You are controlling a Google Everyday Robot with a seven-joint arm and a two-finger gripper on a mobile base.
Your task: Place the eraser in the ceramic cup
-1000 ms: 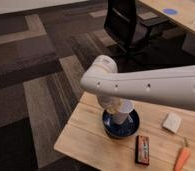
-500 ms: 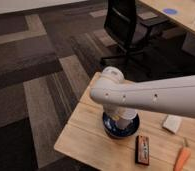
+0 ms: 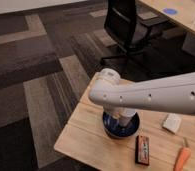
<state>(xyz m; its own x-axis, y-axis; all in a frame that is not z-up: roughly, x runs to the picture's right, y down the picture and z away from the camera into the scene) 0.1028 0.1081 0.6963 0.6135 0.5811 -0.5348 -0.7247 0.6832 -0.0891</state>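
One arm spans the frame from the right edge to centre. Nearest the viewer, along the bottom right edge, lie a carrot (image 3: 182,158) and, just left of it, a dark rectangular bar (image 3: 142,149) on the wooden table (image 3: 81,136). Above the carrot, at right centre, rests the eraser (image 3: 171,123), a small white block, well apart from the bowl and untouched. At lower centre stands a dark blue bowl (image 3: 120,128); the robot's wrist and gripper appear as a pale form directly over it, largely covered by the arm. The gripper (image 3: 118,114) hangs below the white elbow over this bowl; its state cannot be told, since the arm hides it. Farther back, in the upper centre, a black office chair (image 3: 126,25) stands on patterned carpet (image 3: 36,65), with a second table (image 3: 183,15) in the upper right corner. The gripper is moving down towards the bowl.
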